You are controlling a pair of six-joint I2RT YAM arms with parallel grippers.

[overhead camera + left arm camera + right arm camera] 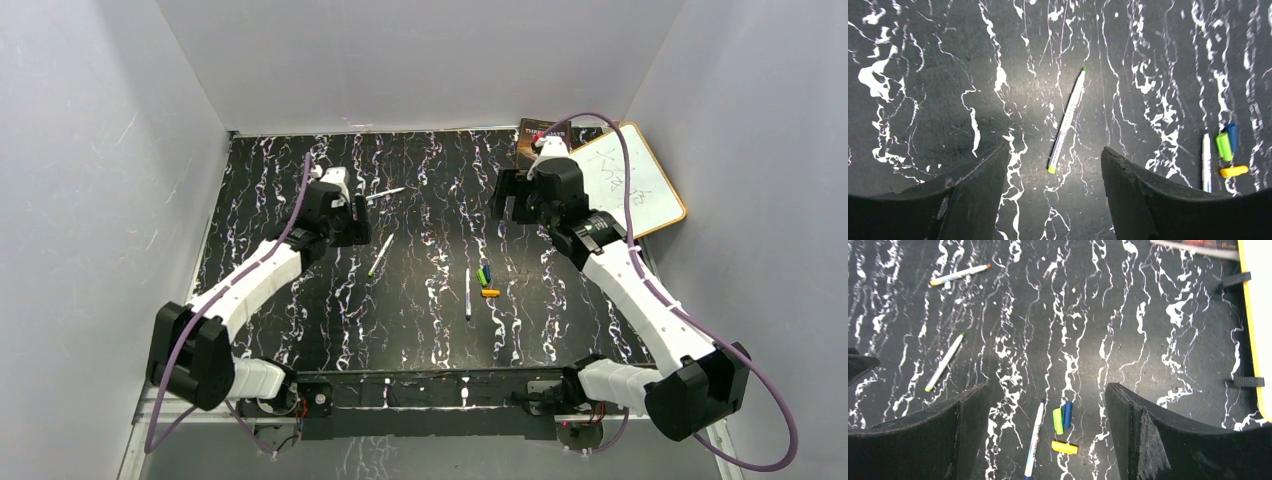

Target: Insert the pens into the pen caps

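Three pens lie apart on the black marbled table. The green-ended pen (pixel 380 254) (pixel 1067 120) (pixel 944 362) lies just ahead of my open, empty left gripper (pixel 348 222) (pixel 1054 147). The whitish pen (pixel 385 194) (pixel 959 274) lies farther back. The blue-ended pen (pixel 467 293) (pixel 1206 161) (pixel 1034 440) lies at the centre. Beside it lie the green cap (pixel 482 276) (pixel 1224 146) (pixel 1058 420), the blue cap (pixel 488 271) (pixel 1232 136) (pixel 1067 414) and the orange-yellow cap (pixel 490 293) (pixel 1234 171) (pixel 1064 447). My right gripper (pixel 512 196) (pixel 1047 385) is open and empty, held above the table behind the caps.
A small whiteboard with a yellow-brown frame (pixel 632 182) (pixel 1260 315) lies at the back right, beside a dark book (pixel 540 138) (pixel 1198 246). Grey walls enclose the table on three sides.
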